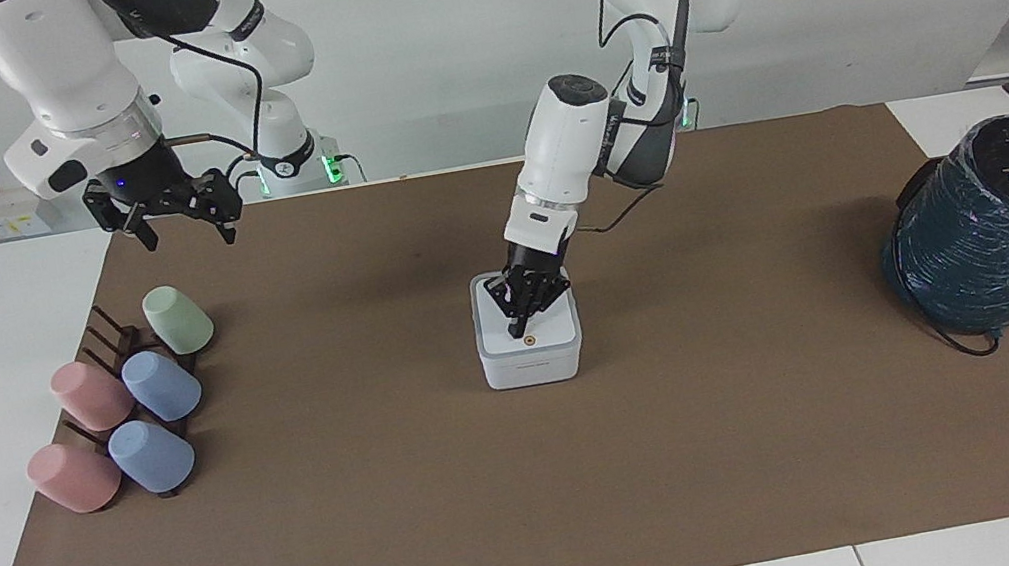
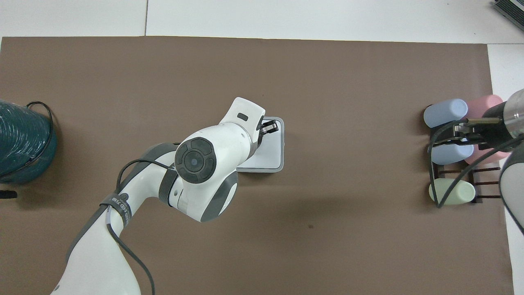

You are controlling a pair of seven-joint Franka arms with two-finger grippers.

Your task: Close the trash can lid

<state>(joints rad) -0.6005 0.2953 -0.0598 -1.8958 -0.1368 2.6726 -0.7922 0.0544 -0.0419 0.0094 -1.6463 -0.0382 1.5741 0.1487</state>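
Observation:
The small white trash can point(image 1: 533, 366) stands mid-mat. Its lid point(image 1: 554, 328) lies flat on it, orange dot up. My left gripper point(image 1: 517, 329) points steeply down with its fingers shut, and its tip rests on or just above the lid, just on the robots' side of the dot. In the overhead view the left gripper point(image 2: 269, 128) and wrist cover part of the lid point(image 2: 272, 151) and hide the dot. My right gripper point(image 1: 179, 231) waits open and empty, raised near the cup rack; the overhead view also shows it point(image 2: 446, 137).
A dark rack with several pastel cups point(image 1: 129, 403) lies at the right arm's end, also in the overhead view point(image 2: 450, 151). A large dark teal wrapped cylinder point(image 1: 1002, 224) stands at the left arm's end, also overhead point(image 2: 22, 141). A brown mat point(image 1: 539, 500) covers the table.

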